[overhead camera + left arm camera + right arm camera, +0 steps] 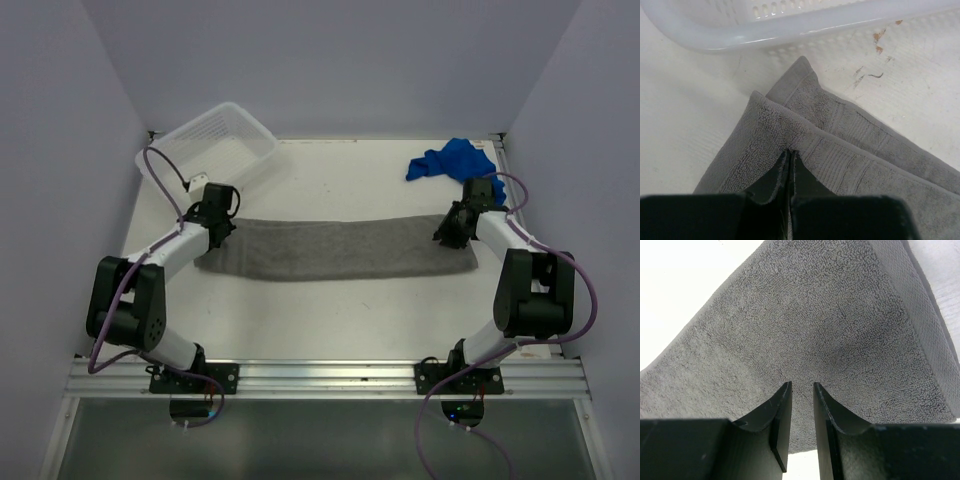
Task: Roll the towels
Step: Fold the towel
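White table (330,320) with flat grey towel (340,248), bunched blue towel (452,160) far right.

R end effector (802,385), jaws slightly apart, over grey towel (830,315).

top: overhead, whole table (340,320) | wrists: close, downward | shared: grey towel (340,248)

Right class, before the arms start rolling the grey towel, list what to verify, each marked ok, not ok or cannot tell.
1. The grey towel lies flat as a long strip: ok.
2. The left gripper shut on its left end: ok.
3. The right gripper gripping the right end: not ok, jaws slightly apart, nothing between.
4. The basket clear of the towel: ok.
5. The blue towel apart from the strip: ok.
6. Right fingertips touching cloth: cannot tell.
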